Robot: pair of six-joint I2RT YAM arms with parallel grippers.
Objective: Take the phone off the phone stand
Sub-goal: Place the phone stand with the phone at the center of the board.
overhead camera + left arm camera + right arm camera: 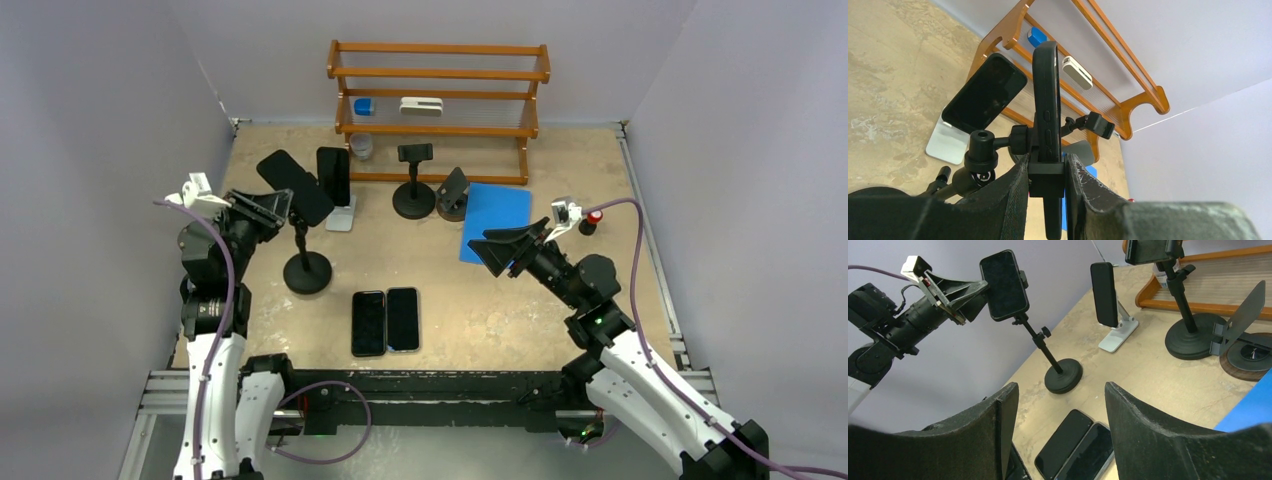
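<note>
A black phone [295, 187] sits in the clamp of a black pole stand [307, 272] at the left of the table. My left gripper [278, 203] is shut on the phone and its clamp from the left side. In the left wrist view the phone [1045, 100] stands edge-on, and the fingers [1013, 200] press both sides of the clamp block [1047, 175]. The right wrist view shows the same phone [1004, 285] still in its stand [1063, 376]. My right gripper [490, 253] is open and empty above the table's right middle, also seen in its own view [1060, 387].
A second phone [334, 175] leans on a white stand [342, 215] just behind. Two phones [368, 322] [403, 318] lie flat at the front centre. Two empty stands [415, 190] [453, 195], a blue mat [497, 220] and a wooden shelf [438, 75] are at the back.
</note>
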